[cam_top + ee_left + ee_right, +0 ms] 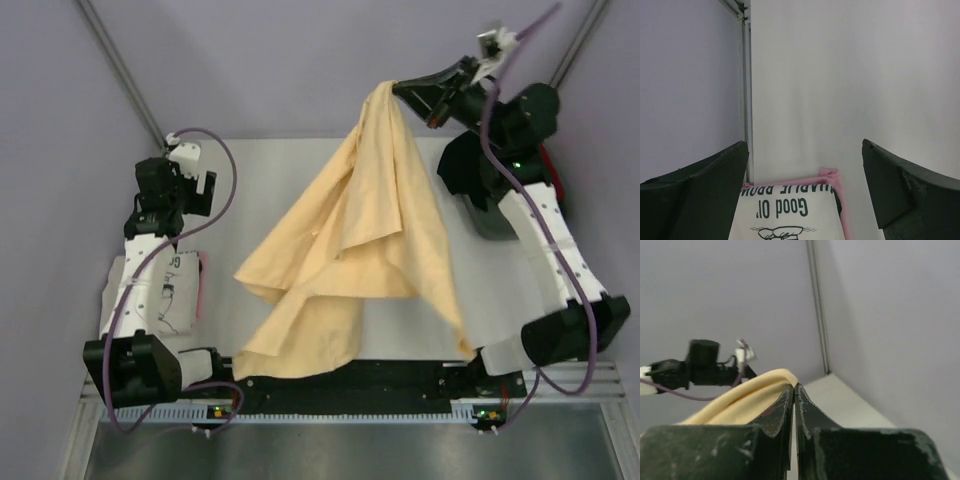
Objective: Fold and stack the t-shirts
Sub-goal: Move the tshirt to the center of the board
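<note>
The left tool (805, 150) is held released, its two dark fingers (695, 195) spread wide above a folded white cloth t-shirt with black cartoon print and lettering (785, 210). That shirt is laid flat at the left edge of the white tabletop (260, 180), on top of a pink-red cloth layer (832, 177) of which only the rim is seen. The tool is kept apart from both. Towards the middle, a plain pale yellow cloth t-shirt (350, 230) is draped in loose folds, its lower part spread over the tabletop as far as the near edge. Its upper end is gathered to a point and held high at the right rear, where it is clenched between the closed fingers of the right tool (400, 88). In the right wrist view the yellow cloth is seen pinched at the fingertips and bulging out to their left.
</note>
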Robot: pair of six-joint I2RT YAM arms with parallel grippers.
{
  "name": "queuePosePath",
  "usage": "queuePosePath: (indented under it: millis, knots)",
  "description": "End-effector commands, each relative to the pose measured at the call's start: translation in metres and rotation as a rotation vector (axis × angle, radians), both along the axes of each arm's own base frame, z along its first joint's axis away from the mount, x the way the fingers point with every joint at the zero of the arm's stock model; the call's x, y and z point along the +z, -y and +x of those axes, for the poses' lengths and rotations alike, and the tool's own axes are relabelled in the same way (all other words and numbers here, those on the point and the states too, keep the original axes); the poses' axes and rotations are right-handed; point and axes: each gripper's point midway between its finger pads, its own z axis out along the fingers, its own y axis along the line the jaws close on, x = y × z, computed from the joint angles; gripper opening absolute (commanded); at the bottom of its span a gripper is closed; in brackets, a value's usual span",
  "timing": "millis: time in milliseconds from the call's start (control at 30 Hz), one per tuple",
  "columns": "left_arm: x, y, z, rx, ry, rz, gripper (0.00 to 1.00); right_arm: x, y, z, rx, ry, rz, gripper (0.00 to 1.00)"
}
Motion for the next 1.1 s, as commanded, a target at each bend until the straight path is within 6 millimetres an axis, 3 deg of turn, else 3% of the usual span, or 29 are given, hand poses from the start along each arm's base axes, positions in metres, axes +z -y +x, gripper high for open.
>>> queuePosePath:
  millis: [0, 33, 67, 100, 133, 200, 233, 267, 333, 367, 400, 467, 533, 633, 733, 833, 933, 1067]
  knots:
    - [0.008, 0.000, 0.005, -0.017, 0.050, 0.015, 0.99, -0.164, -0.018, 0.127, -0.162, -0.465, -0.121, 0.00]
    - [0.005, 0.003, 0.004, -0.038, 0.044, 0.009, 0.99, -0.196, -0.022, 0.147, -0.195, -0.538, -0.170, 0.00]
    - [0.002, 0.009, 0.005, -0.075, 0.045, 0.001, 0.99, -0.207, -0.025, 0.163, -0.234, -0.565, -0.208, 0.00]
    - [-0.001, 0.018, 0.004, -0.122, 0.037, -0.012, 0.99, -0.234, -0.028, 0.182, -0.285, -0.625, -0.257, 0.00]
    - [-0.005, 0.027, 0.002, -0.179, 0.022, -0.016, 0.98, -0.253, -0.029, 0.197, -0.325, -0.660, -0.304, 0.05]
    - [-0.013, 0.047, -0.004, -0.295, 0.000, -0.045, 0.98, -0.295, -0.028, 0.219, -0.405, -0.750, -0.413, 0.31]
    - [-0.017, 0.057, -0.008, -0.350, -0.015, -0.064, 0.98, -0.301, -0.023, 0.228, -0.459, -0.769, -0.452, 0.44]
    - [-0.021, 0.068, -0.012, -0.403, -0.028, -0.078, 0.98, -0.313, -0.014, 0.234, -0.529, -0.812, -0.488, 0.51]
    - [-0.030, 0.089, -0.022, -0.508, -0.061, -0.085, 0.96, -0.324, 0.004, 0.234, -0.623, -0.844, -0.543, 0.57]
    - [-0.036, 0.101, -0.028, -0.563, -0.081, -0.080, 0.94, -0.321, 0.012, 0.230, -0.657, -0.834, -0.557, 0.59]
    - [-0.043, 0.114, -0.034, -0.618, -0.107, -0.079, 0.92, -0.313, 0.022, 0.223, -0.693, -0.820, -0.567, 0.64]
    - [-0.061, 0.143, -0.049, -0.739, -0.166, -0.047, 0.88, -0.306, 0.040, 0.200, -0.750, -0.821, -0.589, 0.66]
    - [-0.077, 0.169, -0.063, -0.844, -0.215, -0.014, 0.88, -0.312, 0.058, 0.169, -0.800, -0.856, -0.615, 0.67]
    - [-0.101, 0.207, -0.082, -0.986, -0.264, 0.035, 0.88, -0.351, 0.071, 0.111, -0.794, -0.972, -0.658, 0.68]
    - [-0.118, 0.241, -0.085, -1.069, -0.282, 0.094, 0.91, -0.408, 0.074, 0.050, -0.736, -1.113, -0.721, 0.68]
    - [-0.136, 0.275, -0.090, -1.147, -0.323, 0.125, 0.94, -0.455, 0.065, -0.009, -0.650, -1.212, -0.789, 0.68]
    - [-0.150, 0.302, -0.088, -1.187, -0.331, 0.163, 0.94, -0.487, 0.047, -0.060, -0.569, -1.272, -0.842, 0.69]
    - [-0.172, 0.325, -0.084, -1.204, -0.373, 0.202, 0.93, -0.510, 0.043, -0.080, -0.571, -1.316, -0.786, 0.69]
